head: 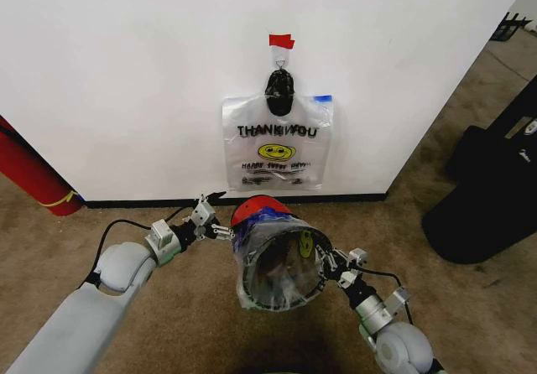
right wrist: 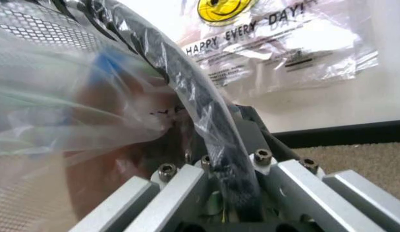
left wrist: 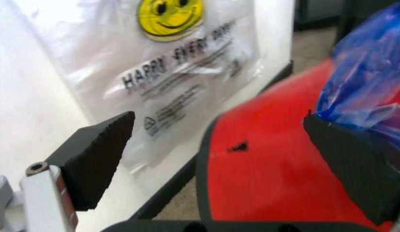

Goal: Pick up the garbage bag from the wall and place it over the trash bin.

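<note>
Trash bin (head: 281, 261) tilted, right hand (head: 330, 265) clamping rim, left hand (head: 220, 228) open.

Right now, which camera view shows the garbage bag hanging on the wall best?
The head view: the whole garbage bag hangs on the wall below red tape. The left wrist view shows its smiley and lower print; the right wrist view shows its lower part past the trash bin.

garbage bag (head: 276, 143): hanging on wall (head: 126, 72) | trash bin (head: 277, 252): tilted, bag-lined
</note>
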`<state>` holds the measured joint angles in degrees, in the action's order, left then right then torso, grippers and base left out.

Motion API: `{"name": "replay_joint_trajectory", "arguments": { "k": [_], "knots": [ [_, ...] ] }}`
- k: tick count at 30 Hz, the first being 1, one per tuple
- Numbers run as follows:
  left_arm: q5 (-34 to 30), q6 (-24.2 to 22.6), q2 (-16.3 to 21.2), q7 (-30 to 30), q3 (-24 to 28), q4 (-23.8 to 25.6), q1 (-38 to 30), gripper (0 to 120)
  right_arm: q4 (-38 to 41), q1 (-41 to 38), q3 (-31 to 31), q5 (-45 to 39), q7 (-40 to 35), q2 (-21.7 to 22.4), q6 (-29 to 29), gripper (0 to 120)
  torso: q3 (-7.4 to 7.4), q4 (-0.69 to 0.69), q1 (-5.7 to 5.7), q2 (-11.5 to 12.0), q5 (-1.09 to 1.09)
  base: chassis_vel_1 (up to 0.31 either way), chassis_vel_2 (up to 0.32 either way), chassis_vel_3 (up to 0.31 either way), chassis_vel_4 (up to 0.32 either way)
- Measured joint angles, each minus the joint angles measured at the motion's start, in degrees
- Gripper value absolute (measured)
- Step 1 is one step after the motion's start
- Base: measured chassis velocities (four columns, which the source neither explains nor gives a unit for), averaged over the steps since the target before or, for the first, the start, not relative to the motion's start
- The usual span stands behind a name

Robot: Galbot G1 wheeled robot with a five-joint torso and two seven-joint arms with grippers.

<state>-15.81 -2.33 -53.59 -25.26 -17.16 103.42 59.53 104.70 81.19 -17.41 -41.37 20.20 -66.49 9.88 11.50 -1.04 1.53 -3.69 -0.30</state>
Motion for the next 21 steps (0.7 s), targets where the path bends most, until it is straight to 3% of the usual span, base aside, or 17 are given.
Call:
{"name": "replay_joint_trajectory", "arguments": {
  "k": [7,11,13,16,18,21],
  "knots": [
    [-5.0,0.95,0.37,7.96,0.42,2.54,1.51,100,-0.28,-0.08,0.68,0.08,-2.83,-1.2,-0.17,0,0.0,0.0,0.0,0.0,-0.01,0.0,0.0,0.0,0.0],
    [-5.29,1.51,0.52,8.68,0.03,3.28,2.3,100,-0.26,-0.31,1.2,-1.13,-6.37,-2.1,-1.23,0,0.0,0.0,0.0,0.0,0.0,0.0,0.0,0.0,0.0],
    [-3.32,1.82,0.52,11.91,-0.13,3.36,3.18,100,0.81,-0.7,1.66,-4.96,-12.27,-3.16,-3.48,0,0.0,0.0,0.0,0.0,0.0,0.0,0.0,0.0,0.0],
    [5.01,1.71,-0.51,20.12,-0.14,2.55,4.9,100,3.03,-1.87,1.28,-11.91,-24.1,-5.55,-7.53,0,0.0,0.01,0.0,0.0,0.0,0.0,0.0,0.0,0.0],
    [5.92,1.63,-0.67,20.84,-0.13,2.46,5.09,100,3.2,-1.93,1.15,-12.47,-25.03,-5.77,-7.86,0,0.0,0.01,0.0,0.0,0.0,0.0,0.0,0.0,0.0],
    [17.21,1.02,-2.88,26.4,-0.33,1.85,9.02,100,5.52,-2.39,-0.79,-18.73,-34.39,-8.17,-11.93,0,0.0,0.0,0.0,0.0,-0.01,0.0,0.0,0.0,0.0]
  ]
}}
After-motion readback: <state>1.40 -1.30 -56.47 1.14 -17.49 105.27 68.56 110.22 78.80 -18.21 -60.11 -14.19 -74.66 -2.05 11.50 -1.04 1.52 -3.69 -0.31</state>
